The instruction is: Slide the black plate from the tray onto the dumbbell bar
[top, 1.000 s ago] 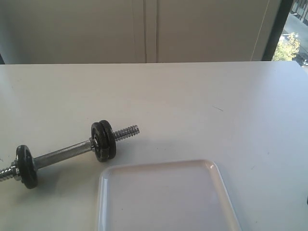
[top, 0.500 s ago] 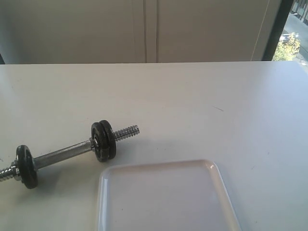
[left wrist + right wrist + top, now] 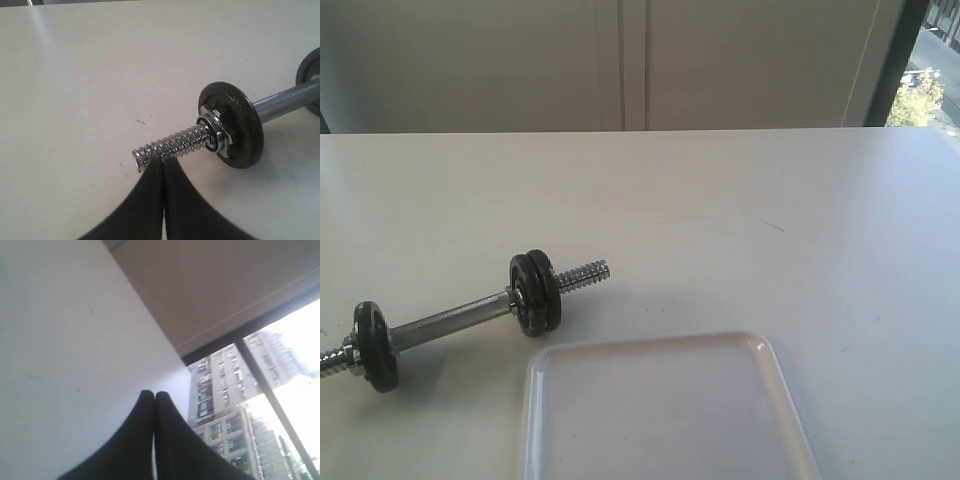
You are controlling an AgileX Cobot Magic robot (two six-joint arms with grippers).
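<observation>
Probably looking at the black plate (image 3: 544, 290) already on the bar (image 3: 450, 322), off the tray (image 3: 650, 341). Got left gripper (image 3: 163, 161) and right gripper (image 3: 154, 395) clenched on nothing. Could bump the threads (image 3: 172, 144), roll it loose.

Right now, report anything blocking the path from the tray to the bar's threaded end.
Nothing visible does: only bare table lies between the tray and the dumbbell bar's free threaded end. The tray's visible part looks empty.
</observation>
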